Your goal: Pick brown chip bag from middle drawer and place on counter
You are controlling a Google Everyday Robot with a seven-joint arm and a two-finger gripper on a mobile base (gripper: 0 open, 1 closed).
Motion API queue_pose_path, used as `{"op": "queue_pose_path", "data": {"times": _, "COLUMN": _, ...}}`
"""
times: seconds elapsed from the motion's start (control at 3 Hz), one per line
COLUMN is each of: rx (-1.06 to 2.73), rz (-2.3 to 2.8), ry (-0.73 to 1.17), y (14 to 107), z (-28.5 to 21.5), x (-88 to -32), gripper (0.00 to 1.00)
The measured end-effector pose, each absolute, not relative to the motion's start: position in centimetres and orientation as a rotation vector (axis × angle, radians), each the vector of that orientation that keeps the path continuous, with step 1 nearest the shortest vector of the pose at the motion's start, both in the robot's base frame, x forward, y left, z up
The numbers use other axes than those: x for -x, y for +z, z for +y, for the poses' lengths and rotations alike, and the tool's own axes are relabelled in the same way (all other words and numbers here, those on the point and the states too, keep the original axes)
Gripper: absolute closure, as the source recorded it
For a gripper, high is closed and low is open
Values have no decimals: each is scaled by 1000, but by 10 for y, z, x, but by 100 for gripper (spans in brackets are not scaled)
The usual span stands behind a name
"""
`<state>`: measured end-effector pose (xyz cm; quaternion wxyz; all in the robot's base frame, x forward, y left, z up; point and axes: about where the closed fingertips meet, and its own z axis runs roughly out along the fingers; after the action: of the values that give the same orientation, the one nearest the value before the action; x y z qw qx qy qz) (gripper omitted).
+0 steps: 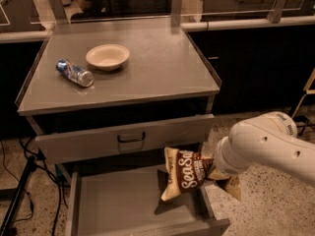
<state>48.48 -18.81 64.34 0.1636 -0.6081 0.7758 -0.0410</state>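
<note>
Lift step: gripper (213, 171) clamped on the brown chip bag (184, 173), which hangs off the floor by the middle drawer (118, 205) right edge; next needs a rise past the upper drawer front (88, 144) onto the counter (162, 73) right side.

gripper (212, 168) mostly hidden behind brown chip bag (184, 175), arm (268, 144) cropped at right

Your single camera looked down from high in front, fairly near, facing the counter (162, 77), with the middle drawer (123, 205) at the lower edge and the gripper (210, 170) clasping the brown chip bag (184, 173) lower right.
</note>
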Motion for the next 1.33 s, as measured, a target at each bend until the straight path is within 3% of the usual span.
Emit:
{"op": "queue_pose_path", "data": {"times": 0.67, "rx": 1719, "rz": 2049, "ry": -227, "y": 723, "z": -193, "x": -471, "gripper": 100}}
{"op": "queue_pose_path", "data": {"times": 1.33, "rx": 1653, "rz": 2068, "ry": -237, "y": 736, "z": -195, "x": -485, "gripper": 100}}
